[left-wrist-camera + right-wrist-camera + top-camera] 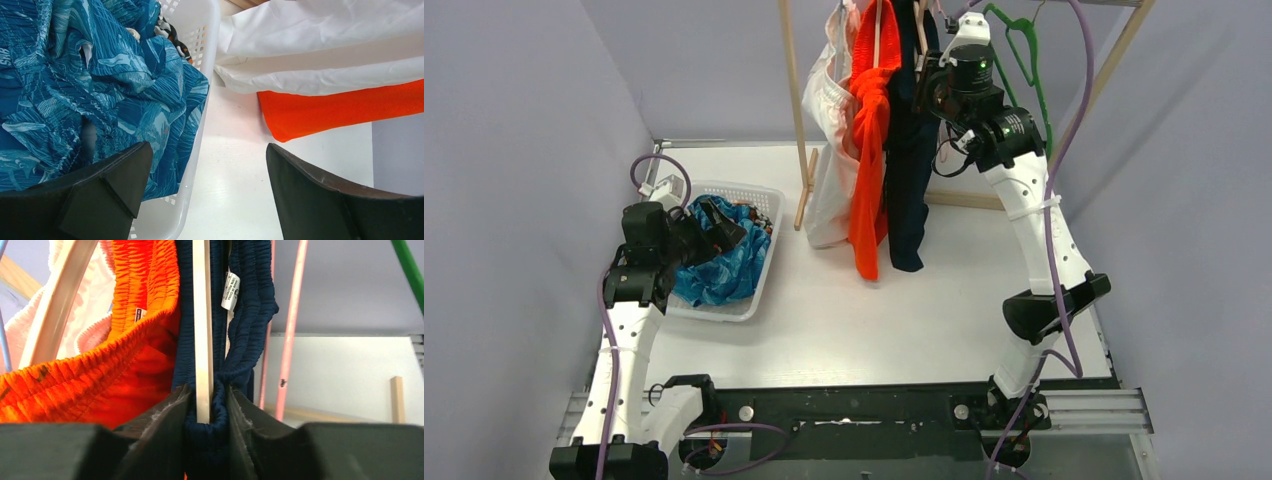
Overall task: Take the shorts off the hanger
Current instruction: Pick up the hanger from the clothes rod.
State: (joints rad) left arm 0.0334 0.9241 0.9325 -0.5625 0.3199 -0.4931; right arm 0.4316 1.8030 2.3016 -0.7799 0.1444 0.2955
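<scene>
The right pincer (209,391) is nipped narrow on the waistband of the dark navy shorts (250,300), and the pale hanger bar (202,315) is caught between its jaws along with the cloth. In the overhead view these shorts hang at about one o'clock of the table. The orange shorts (871,150) touch them on the nine o'clock side, with the white shorts (829,150) beyond. To do this step well, I judge the grip should take cloth only: ease off, shift towards three o'clock clear of the bar, and re-pinch. Then draw the waistband off towards six o'clock without dragging the orange pair. The left pincer (207,150) stands wide and holds nothing at nine o'clock, over the rim of the basket (769,250) where the teal shorts (724,265) lie.
</scene>
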